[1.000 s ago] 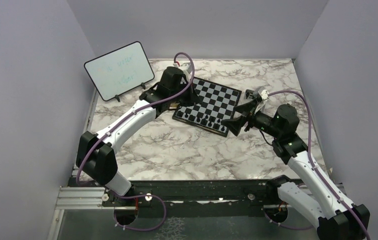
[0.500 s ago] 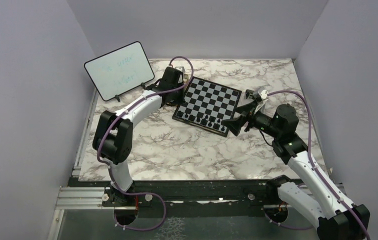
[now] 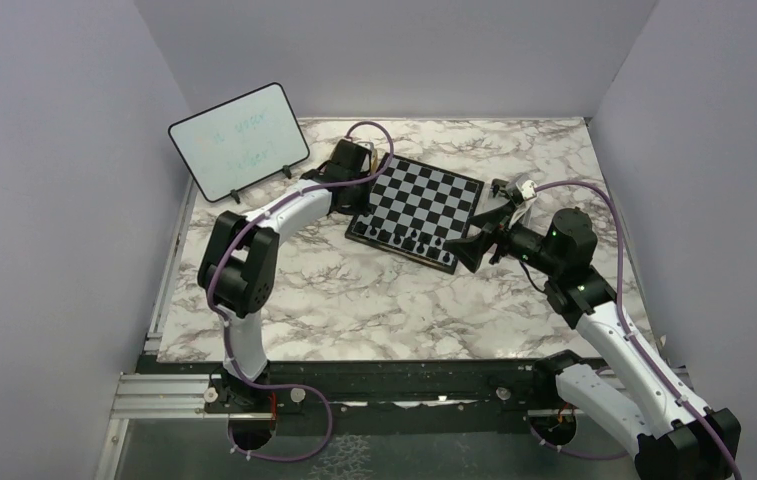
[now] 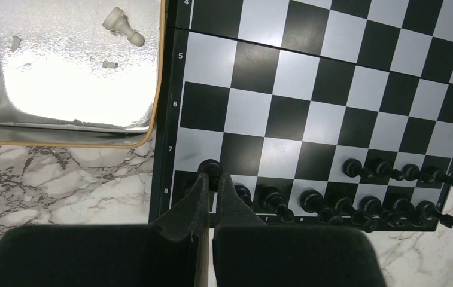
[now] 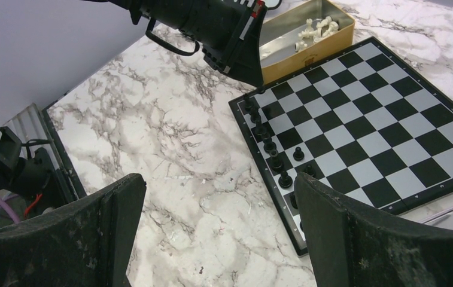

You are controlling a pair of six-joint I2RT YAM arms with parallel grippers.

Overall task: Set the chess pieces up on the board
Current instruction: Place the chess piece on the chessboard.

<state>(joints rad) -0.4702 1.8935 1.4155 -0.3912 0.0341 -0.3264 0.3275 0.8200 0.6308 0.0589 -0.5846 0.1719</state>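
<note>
The left arm [image 3: 284, 208] stretches low toward the board's [image 3: 434, 190] 9 o'clock corner. Its wrist view shows the left gripper [image 4: 210, 178] pinched on a black pawn [image 4: 210, 167] there, with the other black pieces [image 4: 325, 206] ranked along the 6 o'clock edge. The right gripper [image 3: 479, 235] hovers at the board's 5 o'clock, jaws wide apart. Its view shows white pieces [image 5: 315, 30] heaped in the tin [image 5: 307, 55].

Your left elbow has pulled back, sinking the left pincer [image 4: 210, 182] with its black pawn [image 4: 210, 168] to the board [image 4: 331, 89].
</note>
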